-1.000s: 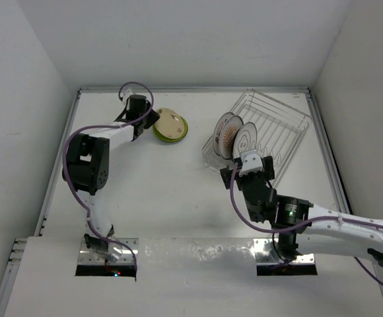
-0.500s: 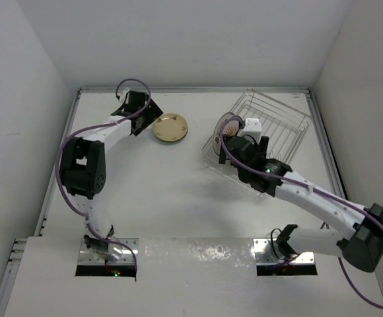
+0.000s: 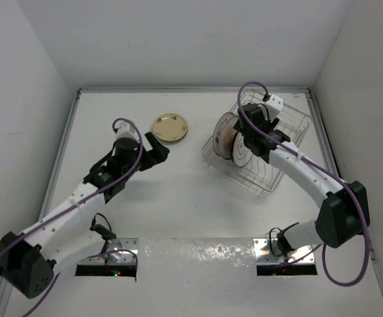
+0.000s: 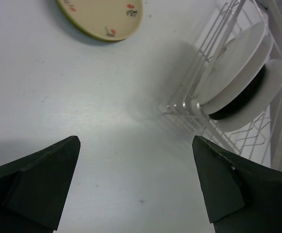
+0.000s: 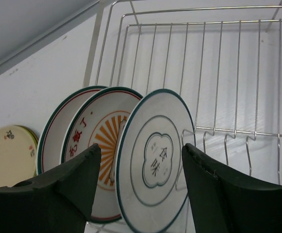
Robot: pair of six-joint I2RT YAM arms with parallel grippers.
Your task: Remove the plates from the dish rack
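Note:
The silvery wire dish rack [image 3: 280,142] sits at the back right, and three plates stand upright at its left end. In the right wrist view, the nearest is a white plate with a teal rim [image 5: 153,160]. Behind it are an orange sunburst plate [image 5: 95,141] and a red-rimmed one [image 5: 53,141]. My right gripper [image 5: 141,148] is open, a finger at each side of the front plate's face, and I see no contact. From above it [image 3: 247,137] hangs over these plates [image 3: 234,135]. A tan plate lies on top of a lime one on the table. My left gripper [image 3: 158,148] [image 4: 136,184] is open and holds nothing.
The white table [image 3: 178,198] is walled on the left, back and right. The rack's [image 5: 204,73] upright prongs and raised sides stand behind the plates. In the left wrist view the tan plate [image 4: 104,17] is far ahead and the rack [image 4: 199,97] is on the right.
My left gripper opened, let go of the tan plate and drew back toward the middle. My right arm swung up over the rack to the plates, its jaws narrowing.

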